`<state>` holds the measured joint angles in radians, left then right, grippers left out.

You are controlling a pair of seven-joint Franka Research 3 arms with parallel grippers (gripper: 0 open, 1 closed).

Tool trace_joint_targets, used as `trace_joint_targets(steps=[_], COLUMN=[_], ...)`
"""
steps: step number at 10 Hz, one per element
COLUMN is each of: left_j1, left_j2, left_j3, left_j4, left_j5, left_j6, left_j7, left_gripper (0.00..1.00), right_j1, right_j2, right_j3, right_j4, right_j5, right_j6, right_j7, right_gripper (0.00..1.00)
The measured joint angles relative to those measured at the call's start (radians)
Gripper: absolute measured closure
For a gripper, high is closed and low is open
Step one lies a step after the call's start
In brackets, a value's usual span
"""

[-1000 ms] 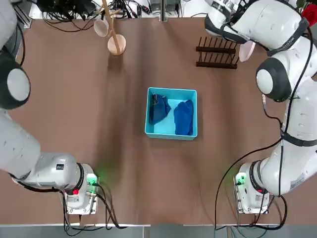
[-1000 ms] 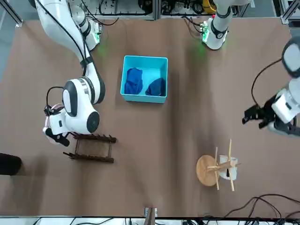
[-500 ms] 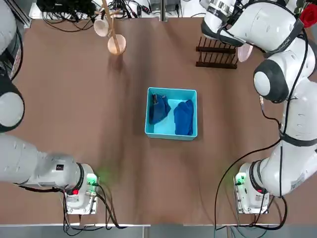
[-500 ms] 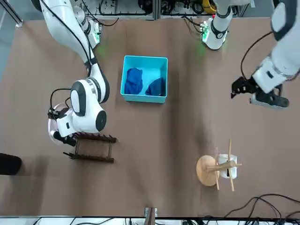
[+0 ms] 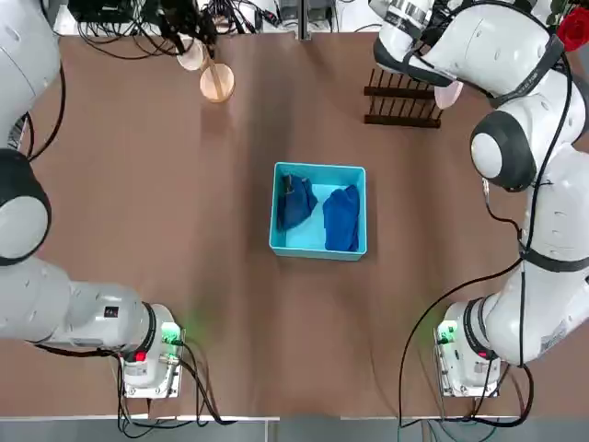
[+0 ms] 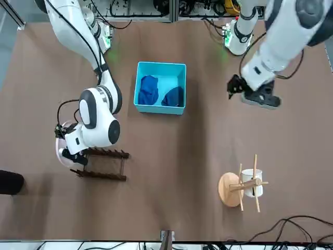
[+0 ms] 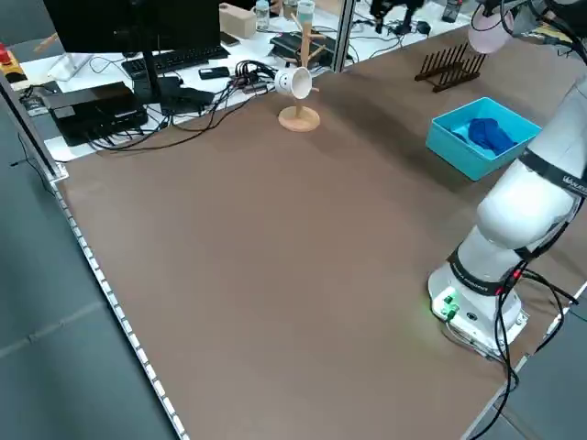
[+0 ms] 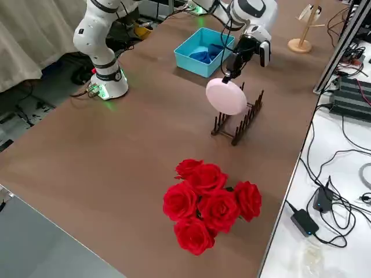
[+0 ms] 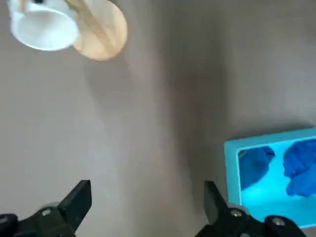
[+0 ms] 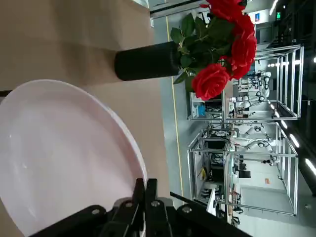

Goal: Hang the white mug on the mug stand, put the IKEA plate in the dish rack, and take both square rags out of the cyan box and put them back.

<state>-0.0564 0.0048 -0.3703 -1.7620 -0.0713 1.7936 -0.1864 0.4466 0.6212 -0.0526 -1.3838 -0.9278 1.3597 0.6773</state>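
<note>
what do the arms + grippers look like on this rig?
Both arms have glossy white rounded shells with dark grey joint caps. Black cables run along the right arm; each base carries green lights. The left gripper and right gripper are black with black fingers.

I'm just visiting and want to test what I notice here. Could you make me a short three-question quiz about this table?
1. True or false: the white mug hangs on the mug stand.
2. What does the right claw hold? A) a rag B) the IKEA plate C) nothing
3. Fill in: both square rags lie in the ____ box.

Key: 1 true; 2 B, held beside the dish rack; 3 cyan.
</note>
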Motion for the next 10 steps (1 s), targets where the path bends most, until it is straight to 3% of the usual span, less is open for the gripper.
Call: trace_joint_targets(steps=[3,5,7,10], left_j1=[-0.008,-0.035,-0.132,-0.247], left_j2=[0.005,0.037,0.12,0.327], left_j3=[-0.171,-0.258,-0.279,-0.28], left_j4=[-0.091,-0.164,-0.218,-0.21], left_j5=[0.001,0.001,0.031,0.256], left_j6=[0.012,0.105,0.266,0.45], left_j7=[-0.095,-0.178,-0.299,-0.527], left_gripper=[0.0,0.0,0.0,0.0], right_j1=[-0.005,-0.009,-0.013,-0.03], right_j2=[0.0,0.0,0.0,0.0], right_j3=[-0.007,-0.012,-0.015,-0.017], right_j4=[0.0,0.0,0.001,0.021], right_j5=[-0.002,-0.002,-0.003,-0.004], right_j6=[0.02,0.038,0.051,0.062], right_j7=[0.0,-0.001,-0.001,-0.023], right_gripper=[0.97,0.97,0.97,0.97])
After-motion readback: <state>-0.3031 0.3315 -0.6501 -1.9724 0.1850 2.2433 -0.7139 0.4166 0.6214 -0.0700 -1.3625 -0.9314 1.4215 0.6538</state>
